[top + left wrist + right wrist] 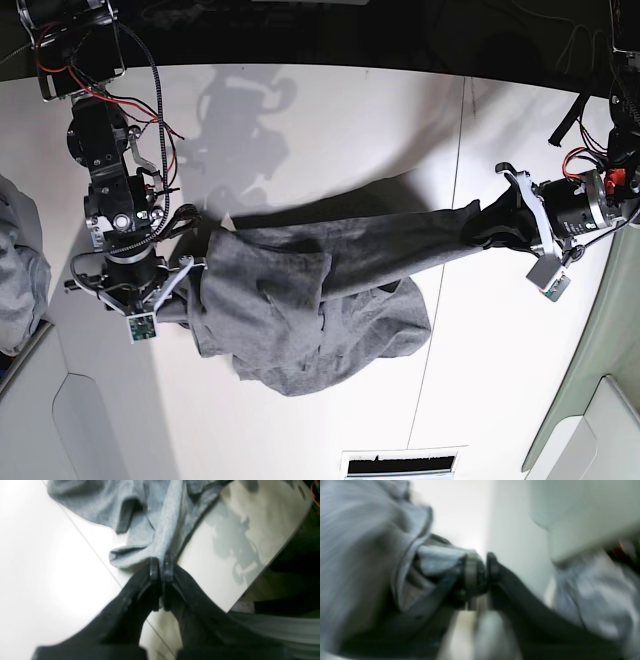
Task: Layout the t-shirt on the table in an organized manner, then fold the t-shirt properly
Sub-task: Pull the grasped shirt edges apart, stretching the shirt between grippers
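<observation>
The right gripper (185, 285), left of the seam (445, 250) on the table (330, 110), is clamped on the grey t-shirt (300, 310). The shirt spans the seam as a taut band, its bulk sagging crumpled below. Right of the seam, the left gripper (490, 228) pinches the far edge. Further pulling risks slipping a grip or twisting the band.

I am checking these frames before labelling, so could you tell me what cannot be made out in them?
- Right wrist view: motion blur smears the right gripper, so its hold on the t-shirt is unclear.
- Base view: the shirt's neckline is buried in bunched folds.
- Base view: the pale cloth bundle is cut by the left edge.
</observation>
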`<act>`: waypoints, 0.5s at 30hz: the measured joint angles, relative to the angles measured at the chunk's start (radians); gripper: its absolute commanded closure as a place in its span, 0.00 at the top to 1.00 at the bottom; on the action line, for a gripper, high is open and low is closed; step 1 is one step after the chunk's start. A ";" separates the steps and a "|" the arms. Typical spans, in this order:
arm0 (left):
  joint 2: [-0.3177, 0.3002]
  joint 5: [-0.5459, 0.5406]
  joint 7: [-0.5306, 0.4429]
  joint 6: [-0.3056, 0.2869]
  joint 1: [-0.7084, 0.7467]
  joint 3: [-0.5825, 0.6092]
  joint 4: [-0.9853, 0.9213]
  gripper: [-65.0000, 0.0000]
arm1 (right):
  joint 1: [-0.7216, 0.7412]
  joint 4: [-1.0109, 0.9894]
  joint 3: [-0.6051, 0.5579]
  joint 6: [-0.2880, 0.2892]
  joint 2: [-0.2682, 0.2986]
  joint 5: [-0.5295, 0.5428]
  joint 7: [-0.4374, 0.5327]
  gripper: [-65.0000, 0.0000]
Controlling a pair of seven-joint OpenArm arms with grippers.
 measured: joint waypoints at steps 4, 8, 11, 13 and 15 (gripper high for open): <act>0.000 0.007 0.005 0.000 0.000 0.000 0.000 0.00 | -0.047 0.000 0.087 -0.056 0.002 0.036 -0.002 0.60; -0.001 0.051 0.003 0.000 0.001 0.000 -0.007 0.00 | -0.042 0.008 0.175 0.003 0.003 0.167 -0.074 0.60; 0.000 0.077 -0.002 0.000 0.001 0.000 -0.035 0.00 | -0.049 0.033 0.208 0.153 -0.005 0.288 -0.108 0.60; 0.000 0.094 -0.002 0.000 0.000 0.000 -0.066 0.00 | -0.078 0.063 0.209 0.238 -0.014 0.393 -0.113 0.60; 0.000 0.104 -0.006 0.000 0.000 0.000 -0.101 0.00 | -0.119 0.090 0.208 0.306 -0.032 0.477 -0.153 0.60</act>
